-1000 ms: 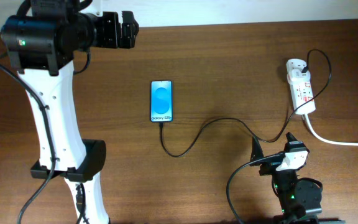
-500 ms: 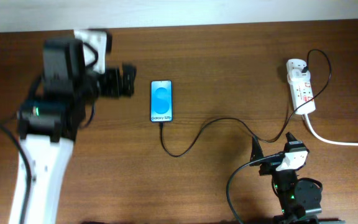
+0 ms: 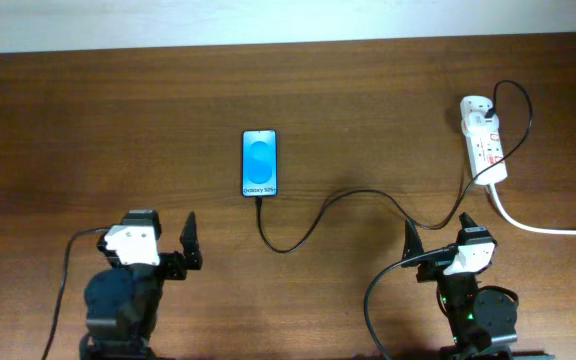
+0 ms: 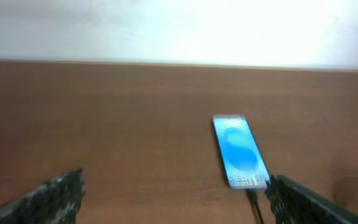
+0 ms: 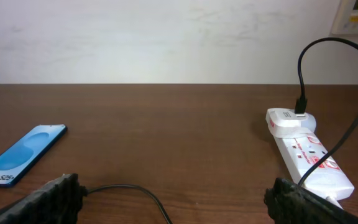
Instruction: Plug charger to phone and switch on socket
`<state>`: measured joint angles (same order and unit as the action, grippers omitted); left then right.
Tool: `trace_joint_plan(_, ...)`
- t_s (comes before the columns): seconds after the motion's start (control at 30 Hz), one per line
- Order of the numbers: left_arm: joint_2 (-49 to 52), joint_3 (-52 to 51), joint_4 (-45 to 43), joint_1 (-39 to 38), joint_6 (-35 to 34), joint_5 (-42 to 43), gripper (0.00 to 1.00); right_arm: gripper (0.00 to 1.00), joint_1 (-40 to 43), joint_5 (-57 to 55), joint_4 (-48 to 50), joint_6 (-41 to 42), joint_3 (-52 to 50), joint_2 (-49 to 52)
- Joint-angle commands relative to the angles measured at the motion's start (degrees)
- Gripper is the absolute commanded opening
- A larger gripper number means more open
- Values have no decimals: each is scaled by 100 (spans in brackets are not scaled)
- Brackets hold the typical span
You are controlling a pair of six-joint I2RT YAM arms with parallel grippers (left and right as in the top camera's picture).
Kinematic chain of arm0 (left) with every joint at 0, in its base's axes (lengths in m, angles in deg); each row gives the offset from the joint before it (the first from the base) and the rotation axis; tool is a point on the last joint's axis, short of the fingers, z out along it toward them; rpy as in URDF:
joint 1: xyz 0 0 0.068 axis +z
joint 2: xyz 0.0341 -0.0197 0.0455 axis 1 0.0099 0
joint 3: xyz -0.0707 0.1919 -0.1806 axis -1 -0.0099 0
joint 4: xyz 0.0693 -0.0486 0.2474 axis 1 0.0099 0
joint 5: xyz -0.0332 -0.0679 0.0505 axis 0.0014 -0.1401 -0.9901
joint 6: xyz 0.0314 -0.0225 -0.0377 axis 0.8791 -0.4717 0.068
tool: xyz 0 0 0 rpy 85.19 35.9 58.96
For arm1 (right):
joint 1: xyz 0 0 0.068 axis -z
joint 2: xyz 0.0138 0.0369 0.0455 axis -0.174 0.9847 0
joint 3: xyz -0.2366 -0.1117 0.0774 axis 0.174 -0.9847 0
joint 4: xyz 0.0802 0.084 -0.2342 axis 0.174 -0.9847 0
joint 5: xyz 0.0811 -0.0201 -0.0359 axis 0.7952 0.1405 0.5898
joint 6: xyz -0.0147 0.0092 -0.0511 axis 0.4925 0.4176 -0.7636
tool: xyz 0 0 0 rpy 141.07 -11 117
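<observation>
The phone [image 3: 260, 162] lies flat at the table's middle, blue screen up; it also shows in the left wrist view [image 4: 241, 151] and the right wrist view [image 5: 20, 154]. The thin black charger cable [image 3: 368, 194] meets the phone's near end, loops across the wood and rises to the white socket strip [image 3: 485, 140] at the far right, where its plug sits in the far outlet [image 5: 300, 106]. My left gripper [image 3: 160, 235] is open and empty at the front left, well short of the phone. My right gripper [image 3: 438, 236] is open and empty at the front right, above the cable.
The socket's thick white cord [image 3: 548, 226] runs off the right edge. A pale wall [image 5: 166, 37] stands behind the table's far edge. My arms' own black cables [image 3: 373, 300] hang at the front edge.
My left arm has pulled back from the far left of the table, beside the phone, and folded down at the front left edge. The phone, cable, socket and right arm have not moved.
</observation>
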<state>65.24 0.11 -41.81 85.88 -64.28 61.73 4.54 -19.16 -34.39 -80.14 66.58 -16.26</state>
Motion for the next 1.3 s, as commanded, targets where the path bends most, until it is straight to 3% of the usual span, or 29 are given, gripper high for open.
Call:
trace_joint_plan(0.0, -378, -614, -892, 269, 31, -81, 99, 98, -50, 4, -13, 39, -48, -61)
trace_joint_plan(0.07, -730, -1145, -1644, 374, 186, -79, 99, 98, -50, 7, -13, 39, -48, -59)
trace_joint_plan(0.17, -1228, -1556, -2076, 573, 413, -74, 99, 98, -50, 7, -13, 39, -48, -59)
trace_joint_plan(0.53, -2186, -2146, -1801, 684, 804, -81, 99, 98, -50, 4, -13, 39, -48, -59)
trace_joint_plan(0.7, -2179, -2144, -1027, 671, 804, -59, 99, 98, -50, 4, -13, 39, -48, -59)
trace_joint_plan(1.27, -2179, -2140, -1049, 671, 804, 136, 99, 98, -50, 7, -13, 39, -48, -59)
